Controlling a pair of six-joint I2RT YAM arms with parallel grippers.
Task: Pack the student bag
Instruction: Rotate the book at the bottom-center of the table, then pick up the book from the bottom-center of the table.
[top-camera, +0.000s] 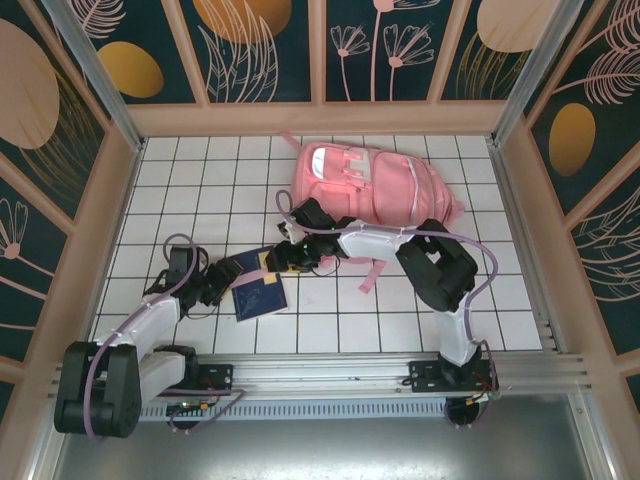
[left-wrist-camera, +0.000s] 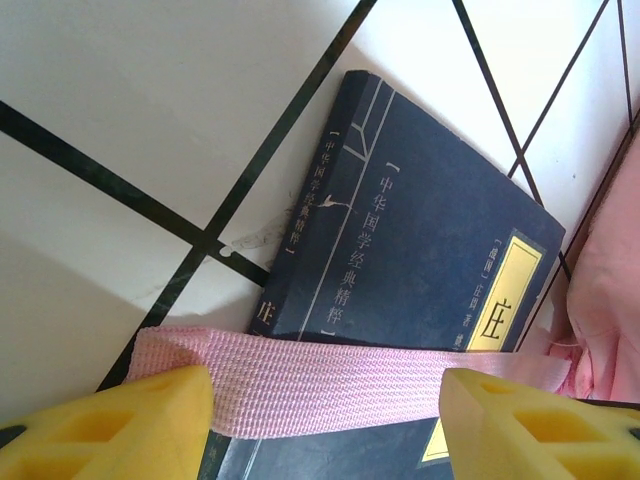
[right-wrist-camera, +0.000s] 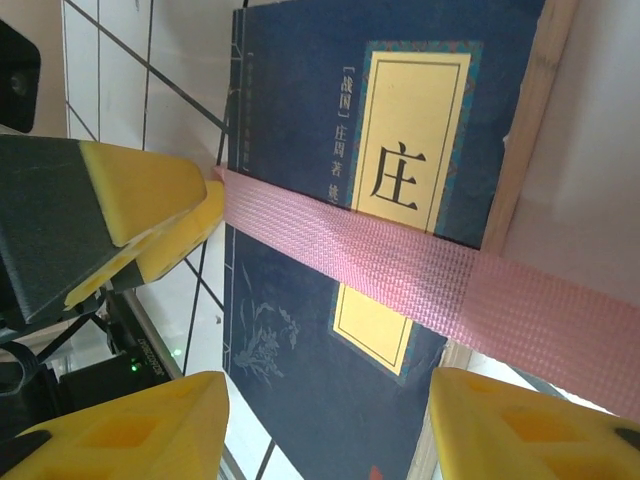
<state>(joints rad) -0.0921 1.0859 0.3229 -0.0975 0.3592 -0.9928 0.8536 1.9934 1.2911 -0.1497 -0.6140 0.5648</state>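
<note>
The student bag (top-camera: 372, 182), a big pink backpack, lies at the back centre of the tiled table. In front of it a dark blue book (top-camera: 258, 292) with a yellow title label lies flat. A pink webbing strap (left-wrist-camera: 330, 385) from the bag lies across the book (left-wrist-camera: 420, 230). My left gripper (left-wrist-camera: 325, 420) is open, its yellow fingertips wide apart at either side of the strap, at the book's left edge (top-camera: 225, 283). My right gripper (right-wrist-camera: 325, 425) is open above the book (right-wrist-camera: 290, 120), with nothing between its fingers; the strap (right-wrist-camera: 400, 265) runs just beyond them.
Wooden walls (top-camera: 110, 210) fence the white tiled table (top-camera: 190, 190) on three sides. An aluminium rail (top-camera: 330, 375) carries both arm bases at the near edge. Another pink strap (top-camera: 368, 275) trails from the bag toward the front. The right arm's elbow (top-camera: 435, 265) stands beside the bag.
</note>
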